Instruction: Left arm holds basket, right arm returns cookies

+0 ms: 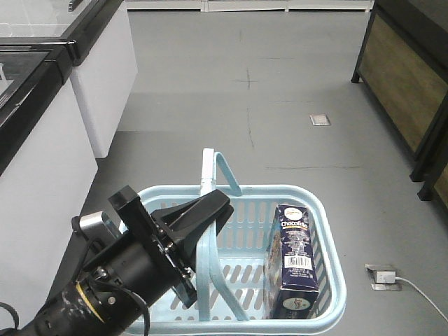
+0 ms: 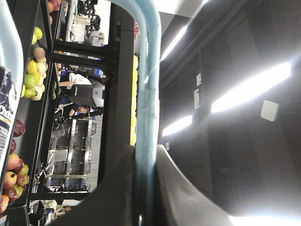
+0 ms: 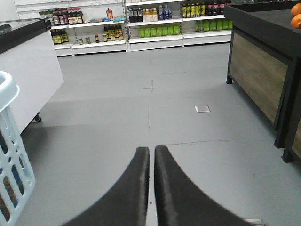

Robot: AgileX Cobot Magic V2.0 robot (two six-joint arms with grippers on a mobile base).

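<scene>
**Basket held, cookies not yet lifted**

The left pincer [image 1: 218, 204] is clamped on a hoop handle [image 2: 149, 70] of the basket [image 1: 329, 231]. The right pincer [image 3: 151, 149] hangs over the floor [image 3: 188, 80] beside the basket, jaws almost together and empty. The cookies [image 1: 295, 259] stand against the basket's right wall. Next, I judge, I must drive on across the floor with the cookies still in the basket.
</scene>
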